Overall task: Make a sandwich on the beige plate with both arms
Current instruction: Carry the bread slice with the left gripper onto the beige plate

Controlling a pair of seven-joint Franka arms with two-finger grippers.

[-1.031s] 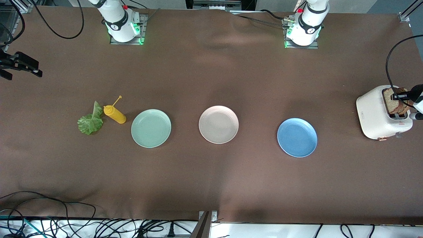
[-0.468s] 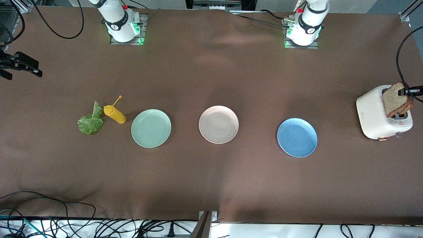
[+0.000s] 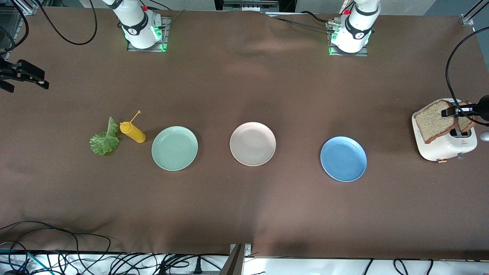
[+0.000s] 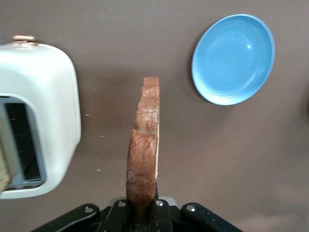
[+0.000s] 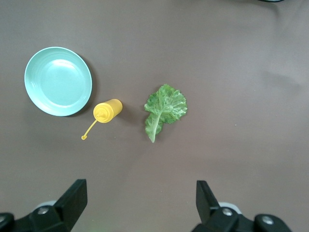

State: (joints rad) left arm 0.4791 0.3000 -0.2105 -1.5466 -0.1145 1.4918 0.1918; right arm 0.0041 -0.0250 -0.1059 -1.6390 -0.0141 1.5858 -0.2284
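Observation:
My left gripper (image 3: 453,112) is shut on the edge of a brown toast slice (image 3: 433,124) and holds it tilted in the air over the white toaster (image 3: 439,151). In the left wrist view the toast slice (image 4: 144,145) stands edge-on between the fingers of the left gripper (image 4: 140,215). A second slice (image 3: 467,122) sits in the toaster slot. The beige plate (image 3: 252,144) lies bare at mid-table. A green lettuce leaf (image 3: 104,140) lies toward the right arm's end. My right gripper (image 5: 140,203) hangs open high above the lettuce leaf (image 5: 164,110).
A mint green plate (image 3: 174,148) lies beside the beige plate toward the right arm's end, a blue plate (image 3: 343,159) toward the left arm's end. A yellow squeeze bottle (image 3: 132,131) lies on its side between the lettuce and the green plate. Cables run along the table's near edge.
The left gripper has drawn the toast slice up out of the toaster slot and carried it toward mid-table, tilting it. The right arm has not moved.

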